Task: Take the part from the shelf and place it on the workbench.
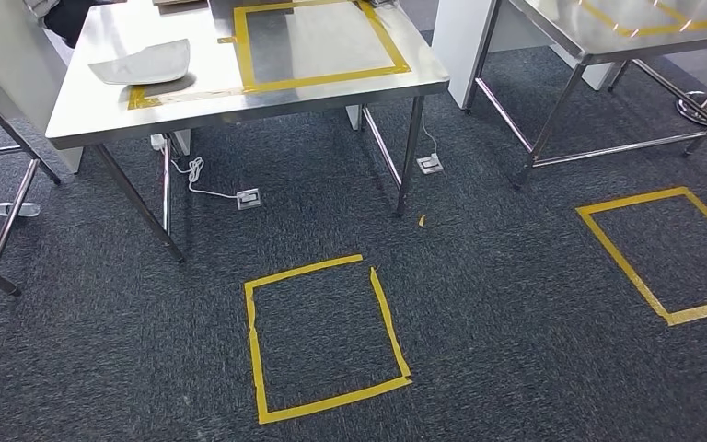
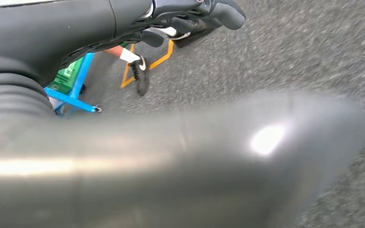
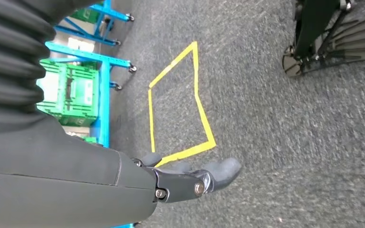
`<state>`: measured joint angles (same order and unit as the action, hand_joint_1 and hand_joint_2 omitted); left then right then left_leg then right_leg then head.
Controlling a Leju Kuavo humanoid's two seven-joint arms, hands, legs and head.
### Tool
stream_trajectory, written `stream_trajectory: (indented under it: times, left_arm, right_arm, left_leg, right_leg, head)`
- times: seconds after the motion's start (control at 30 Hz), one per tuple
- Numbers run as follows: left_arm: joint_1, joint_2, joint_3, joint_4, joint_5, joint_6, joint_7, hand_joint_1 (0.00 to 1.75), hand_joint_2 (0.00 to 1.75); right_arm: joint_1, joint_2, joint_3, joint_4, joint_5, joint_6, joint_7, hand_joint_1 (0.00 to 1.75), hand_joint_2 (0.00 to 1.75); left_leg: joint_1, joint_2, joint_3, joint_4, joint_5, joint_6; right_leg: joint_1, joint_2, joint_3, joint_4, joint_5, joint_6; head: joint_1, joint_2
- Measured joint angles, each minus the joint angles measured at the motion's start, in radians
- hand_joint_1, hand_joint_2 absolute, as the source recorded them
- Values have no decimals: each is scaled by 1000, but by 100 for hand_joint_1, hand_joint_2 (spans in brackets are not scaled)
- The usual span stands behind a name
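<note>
Left robot hand (image 2: 190, 19) holds nothing, clear of a curved grey metal part (image 2: 180, 166), blurred and close to the wrist camera, over dark carpet. Right robot hand (image 3: 195, 178) holds nothing, fingers loosely extended above the floor near a yellow tape square (image 3: 176, 104). Steel table (image 1: 101, 115) ahead carries a similar grey part (image 1: 143, 63) beside a taped rectangle (image 1: 318, 41).

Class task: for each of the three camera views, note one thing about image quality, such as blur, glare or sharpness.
Head view: sharp and evenly lit, soft sheen on the steel workbench. Left wrist view: the metal part is a blurred grey mass with a bright glare spot. Right wrist view: the carpet and yellow tape square are crisp beyond the right robot hand.
</note>
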<state>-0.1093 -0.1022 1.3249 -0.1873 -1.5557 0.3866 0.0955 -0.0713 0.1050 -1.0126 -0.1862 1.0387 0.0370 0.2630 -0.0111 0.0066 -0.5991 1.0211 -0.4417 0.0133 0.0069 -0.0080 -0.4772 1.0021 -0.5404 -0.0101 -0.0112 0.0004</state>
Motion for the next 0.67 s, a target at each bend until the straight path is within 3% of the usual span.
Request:
stream_trajectory:
  times: [0.13, 0.33, 0.67]
  left_arm:
    - [6, 3, -7, 0, 0, -19, 67, 0, 175]
    - [29, 16, -106, -12, 114, -51, 57, 0, 175]
    - [66, 29, -292, -40, 347, -103, 33, 0, 175]
  right_arm:
    - [5, 0, 3, 0, -6, -2, 1, 0, 175]
    - [21, -1, 74, -1, -90, -6, 3, 0, 175]
    - [51, -16, 219, -24, -242, -9, 3, 0, 175]
  left_leg:
    - [3, 0, -1, -7, 9, 3]
    - [5, -1, -3, -15, 29, -13]
    - [5, -2, -9, -15, 32, -17]
  right_leg:
    - [3, -1, -5, -12, 8, 3]
    - [6, -2, -14, -5, 17, -9]
    - [5, -2, -21, -2, 17, -10]
  head:
    - [-1, 0]
    - [-1, 0]
    - [-1, 0]
